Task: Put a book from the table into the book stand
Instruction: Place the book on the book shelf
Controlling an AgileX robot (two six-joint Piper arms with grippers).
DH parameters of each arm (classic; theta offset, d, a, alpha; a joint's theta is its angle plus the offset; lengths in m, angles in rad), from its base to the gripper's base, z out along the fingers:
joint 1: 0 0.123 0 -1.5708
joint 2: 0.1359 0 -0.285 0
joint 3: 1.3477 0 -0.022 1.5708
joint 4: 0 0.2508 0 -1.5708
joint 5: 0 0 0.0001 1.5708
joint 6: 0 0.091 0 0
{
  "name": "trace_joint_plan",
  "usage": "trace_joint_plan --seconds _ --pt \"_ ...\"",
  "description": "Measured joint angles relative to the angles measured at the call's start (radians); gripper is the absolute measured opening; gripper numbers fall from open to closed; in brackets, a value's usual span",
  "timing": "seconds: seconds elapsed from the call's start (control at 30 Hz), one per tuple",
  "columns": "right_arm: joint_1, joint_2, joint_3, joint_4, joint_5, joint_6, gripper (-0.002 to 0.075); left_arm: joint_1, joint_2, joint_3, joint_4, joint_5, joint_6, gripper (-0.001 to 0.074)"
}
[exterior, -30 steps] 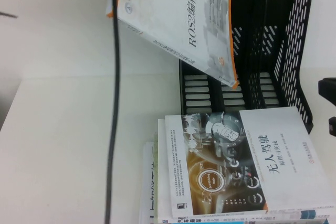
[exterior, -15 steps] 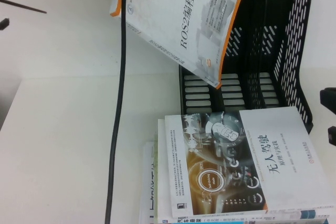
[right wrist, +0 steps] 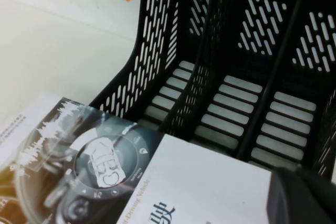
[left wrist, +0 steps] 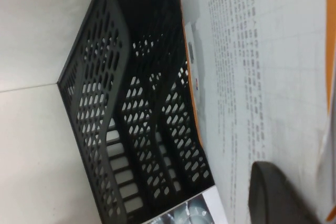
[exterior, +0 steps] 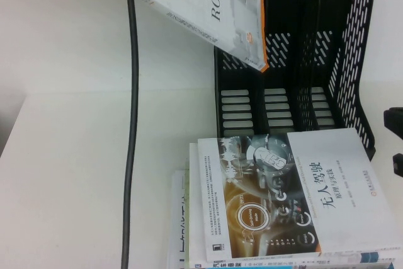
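My left gripper (left wrist: 310, 203) is shut on a white book with orange edges titled ROS2 (exterior: 217, 11). One dark finger (left wrist: 283, 198) presses on its cover (left wrist: 262, 77). The gripper itself is above the top edge of the high view. The book hangs tilted in the air, with its lower corner in front of the left compartment of the black perforated book stand (exterior: 302, 92). The stand also shows in the left wrist view (left wrist: 121, 114) and the right wrist view (right wrist: 236, 77). My right gripper (exterior: 397, 140) sits at the right edge, beside the stand, holding nothing.
A stack of books (exterior: 289, 200) lies flat in front of the stand, and its top cover shows a car dial (right wrist: 105, 161). A black cable (exterior: 130, 143) hangs down across the white table (exterior: 75, 174). The stand's three compartments hold nothing.
The ROS2 book has risen and shifted left. My left gripper has gone out of the top of the high view. The right gripper has barely moved.
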Motion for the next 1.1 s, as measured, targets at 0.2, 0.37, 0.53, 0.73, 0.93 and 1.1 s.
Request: trace_joint_plan --seconds 0.2,0.37,0.53,0.73,0.93,1.1 --pt "0.0 0.0 0.0 0.0 -0.004 0.0 0.0005 -0.018 0.032 0.002 0.047 0.0 -0.006 0.0102" --pt "0.0 0.0 0.0 0.0 -0.006 0.0 0.0005 -0.072 0.059 0.006 0.121 0.0 -0.032 0.0102" --pt "0.0 0.0 0.0 0.0 -0.013 0.0 0.0005 -0.124 0.105 0.006 0.153 0.0 -0.047 0.0102" --pt "0.0 0.0 0.0 0.0 -0.017 0.0 0.0005 -0.149 0.164 0.006 0.234 0.0 -0.073 0.0102" --pt "0.0 0.0 0.0 0.0 -0.023 0.0 0.0005 -0.149 0.203 0.007 0.272 0.0 -0.077 0.0102" --pt "0.0 0.0 0.0 0.002 -0.026 0.0 0.0005 -0.16 0.234 0.007 0.274 0.0 -0.084 0.0102"
